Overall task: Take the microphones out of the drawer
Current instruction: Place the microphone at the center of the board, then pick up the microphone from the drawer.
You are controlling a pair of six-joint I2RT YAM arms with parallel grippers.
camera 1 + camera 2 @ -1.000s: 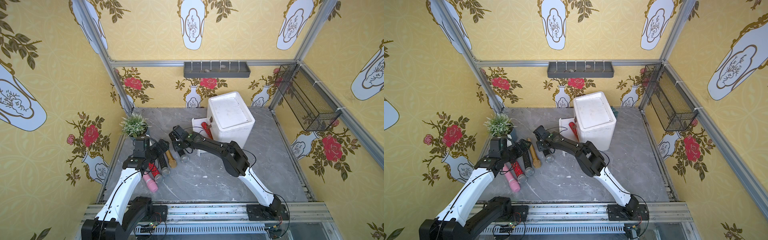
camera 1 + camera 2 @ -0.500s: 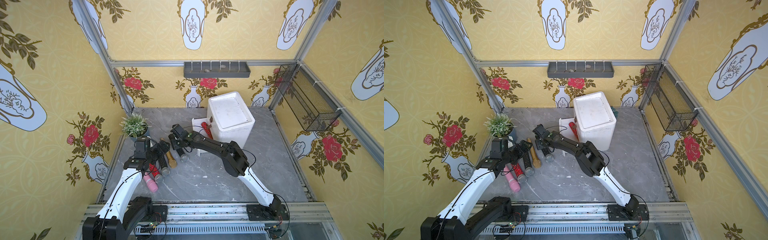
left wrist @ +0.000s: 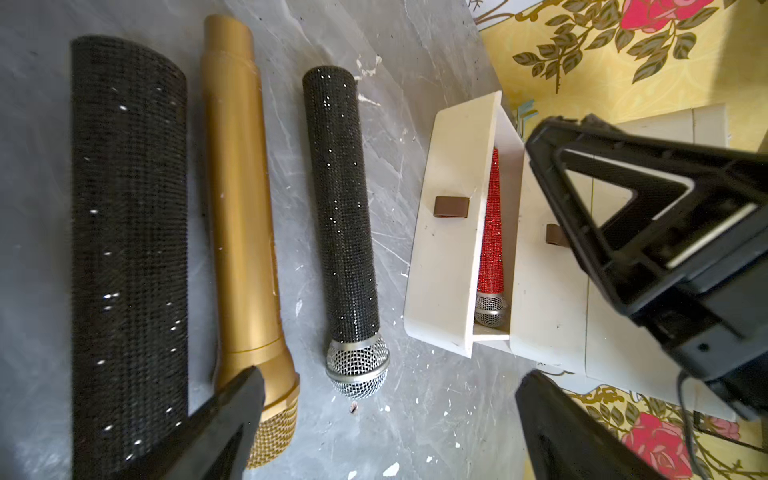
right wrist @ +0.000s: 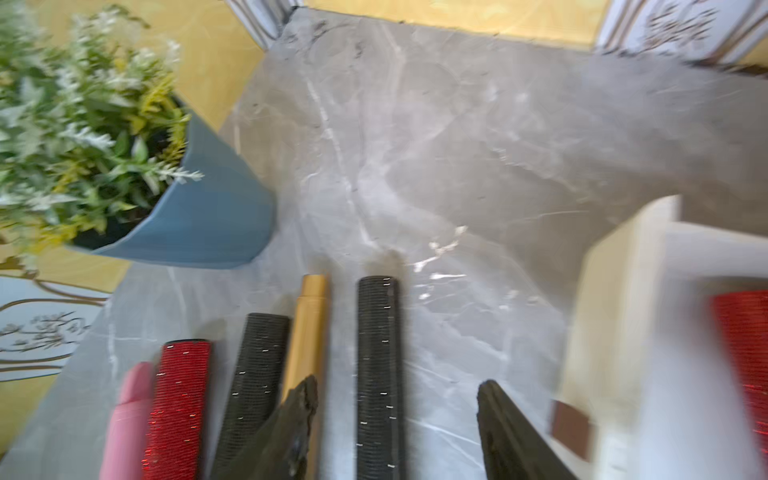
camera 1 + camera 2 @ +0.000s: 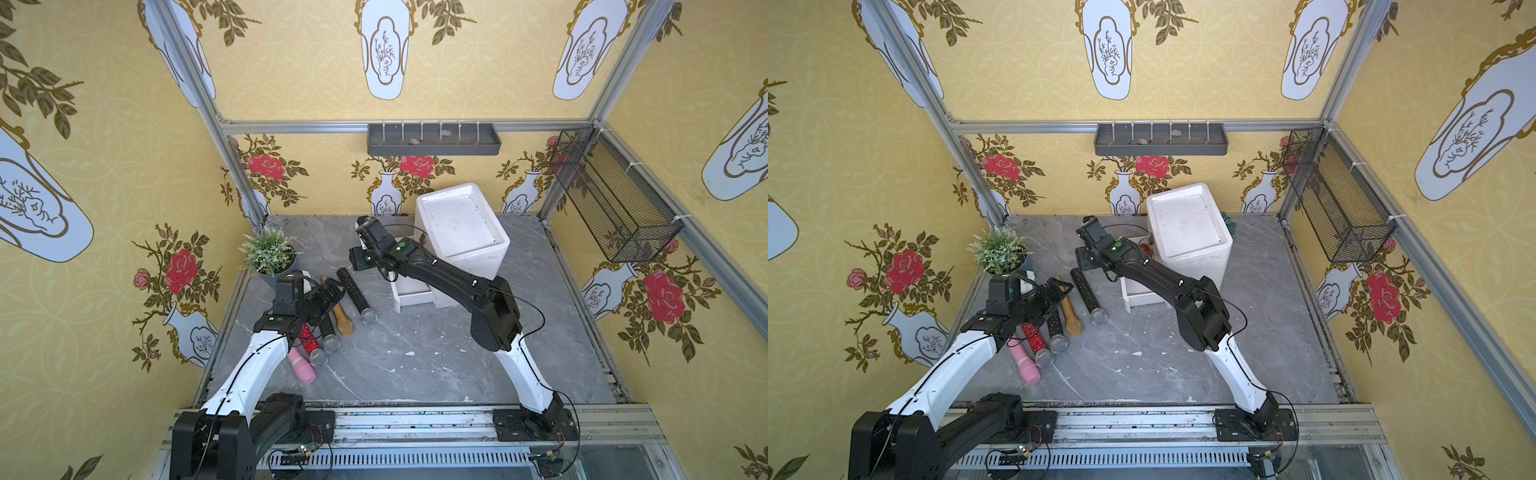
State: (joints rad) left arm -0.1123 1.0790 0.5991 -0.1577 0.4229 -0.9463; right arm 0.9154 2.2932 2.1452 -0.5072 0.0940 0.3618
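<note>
Checking the black microphone [image 5: 356,293] first: it lies flat on the table [image 5: 415,361], outside the drawer [image 5: 415,297], beside the gold microphone [image 5: 341,318] and not touching it.

A second ago the right gripper [image 4: 397,384] sat low on its handle. Since then the jaws have spread and the gripper has risen back toward the drawer. In the right wrist view its fingers [image 4: 299,399] stand clear on both sides of the handle, holding nothing. I judge this release complete.

A red microphone [image 3: 492,232] remains inside the open drawer. If the task covers it, I expect one more pick, with the drawer wall close beside it.

The left gripper [image 3: 388,376] hovers over the row of microphones, jaws fully apart and empty.
</note>
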